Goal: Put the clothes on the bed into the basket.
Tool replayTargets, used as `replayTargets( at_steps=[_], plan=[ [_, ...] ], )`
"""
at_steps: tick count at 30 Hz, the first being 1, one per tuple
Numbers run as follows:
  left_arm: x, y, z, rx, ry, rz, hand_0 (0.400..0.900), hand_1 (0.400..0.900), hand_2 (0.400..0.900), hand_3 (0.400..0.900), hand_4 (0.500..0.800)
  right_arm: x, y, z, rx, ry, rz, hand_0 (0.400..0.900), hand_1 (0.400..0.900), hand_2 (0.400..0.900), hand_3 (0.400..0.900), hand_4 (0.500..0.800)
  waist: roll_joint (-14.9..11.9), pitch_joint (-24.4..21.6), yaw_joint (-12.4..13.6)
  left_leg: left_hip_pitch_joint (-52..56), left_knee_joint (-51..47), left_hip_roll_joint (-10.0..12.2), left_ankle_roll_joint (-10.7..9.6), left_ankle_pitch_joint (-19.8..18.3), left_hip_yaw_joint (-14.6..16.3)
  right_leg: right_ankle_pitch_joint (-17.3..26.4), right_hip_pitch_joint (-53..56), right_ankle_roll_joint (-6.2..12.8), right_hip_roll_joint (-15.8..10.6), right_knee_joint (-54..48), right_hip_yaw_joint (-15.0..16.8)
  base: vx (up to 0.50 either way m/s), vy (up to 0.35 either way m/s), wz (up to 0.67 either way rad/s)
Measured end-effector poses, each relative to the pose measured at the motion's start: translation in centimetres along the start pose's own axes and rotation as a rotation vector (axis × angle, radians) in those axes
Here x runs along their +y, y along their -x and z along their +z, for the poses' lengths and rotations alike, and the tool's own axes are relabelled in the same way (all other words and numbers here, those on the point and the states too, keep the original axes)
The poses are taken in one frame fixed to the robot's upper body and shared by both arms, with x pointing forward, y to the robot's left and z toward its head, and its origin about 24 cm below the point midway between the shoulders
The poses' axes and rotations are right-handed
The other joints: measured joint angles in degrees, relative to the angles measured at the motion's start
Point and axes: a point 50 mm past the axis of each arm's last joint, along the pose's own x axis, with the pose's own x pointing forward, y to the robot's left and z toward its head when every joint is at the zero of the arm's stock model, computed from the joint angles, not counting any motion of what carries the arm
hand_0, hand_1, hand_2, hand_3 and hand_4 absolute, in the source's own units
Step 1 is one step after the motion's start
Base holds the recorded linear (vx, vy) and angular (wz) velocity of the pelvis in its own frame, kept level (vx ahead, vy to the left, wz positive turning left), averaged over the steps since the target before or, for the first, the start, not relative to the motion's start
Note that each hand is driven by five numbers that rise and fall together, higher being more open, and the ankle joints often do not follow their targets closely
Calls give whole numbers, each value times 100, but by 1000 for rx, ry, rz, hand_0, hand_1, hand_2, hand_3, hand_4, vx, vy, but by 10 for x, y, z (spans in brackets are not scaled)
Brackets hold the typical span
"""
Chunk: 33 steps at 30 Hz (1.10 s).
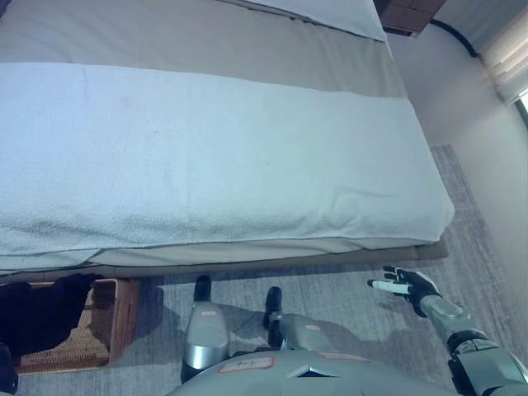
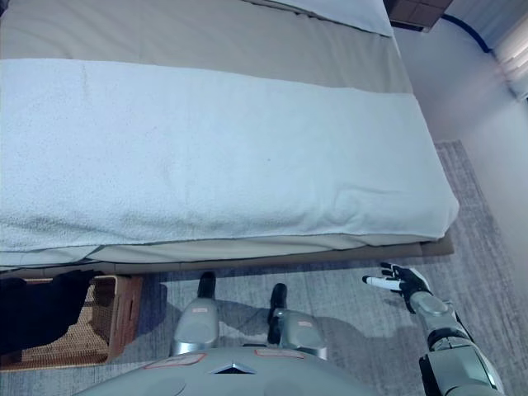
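A bed (image 1: 247, 49) with a beige sheet fills the upper view; a white blanket (image 1: 206, 157) lies across it. I see no loose clothes on the bed. A woven basket (image 1: 111, 326) stands on the floor at the lower left, in front of the bed. Dark clothes (image 1: 41, 318) lie in it and hang over its rim. My right hand (image 1: 408, 285) is open, its fingers straight, low above the carpet at the lower right, and holds nothing. My left hand does not show.
A grey carpet (image 1: 346, 289) covers the floor in front of the bed. A white pillow (image 1: 330, 12) lies at the bed's far end. A light wall (image 1: 462, 99) runs along the right, with a wooden nightstand (image 1: 408, 15) at the top right.
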Motion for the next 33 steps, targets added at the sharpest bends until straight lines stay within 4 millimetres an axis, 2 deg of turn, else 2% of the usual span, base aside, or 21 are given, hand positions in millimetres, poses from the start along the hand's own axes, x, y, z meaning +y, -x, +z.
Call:
replayTargets(
  at_steps=[3, 4, 24, 29, 31, 33],
  plan=[
    [0, 0, -6, 23, 18, -5, 400, 400, 400, 400, 500, 0, 0, -2, 10, -2, 0, 900, 900, 900, 900, 800, -9, 4, 0, -4, 16, -21, 0, -1, 5, -2, 1, 3, -23, -4, 16, 0, 0, 0],
    [0, 0, -7, 31, 30, -6, 900, 900, 900, 900, 800, 0, 0, -3, 11, -2, 0, 900, 900, 900, 900, 800, -16, 9, -8, -6, 17, -25, 0, -1, 9, -2, -2, 4, -26, -12, 22, 0, 0, 0],
    [-2, 1, 3, 17, 118, -11, 900, 900, 900, 900, 800, 0, 3, -14, 59, -12, 9, 900, 900, 900, 900, 800, 50, 83, -10, -17, 18, -30, 1, -1, -11, -2, 31, 4, -23, -65, 5, 0, -1, 1],
    [-10, 2, 26, -72, 163, -31, 900, 900, 900, 900, 800, 0, 3, -15, 61, -14, 11, 900, 900, 900, 900, 800, 135, 140, -2, 5, 13, -38, 1, -1, -34, -2, 58, 4, -28, -38, -14, 0, 5, 4],
    [-20, 5, 39, -133, 188, -56, 900, 900, 900, 900, 800, 0, 3, -14, 59, -15, 11, 900, 900, 900, 900, 800, 186, 175, 1, 27, 12, -45, 1, -1, -46, -1, 91, 4, -35, -23, -26, 17, 2, 7],
    [-40, 13, 59, -233, 216, -101, 900, 900, 900, 900, 800, -2, 4, -17, 60, -41, -4, 900, 900, 900, 900, 800, 231, 206, 23, 52, 8, -64, 2, -1, -63, -1, 118, 4, -51, -3, -39, 14, -1, 7]
  ],
)
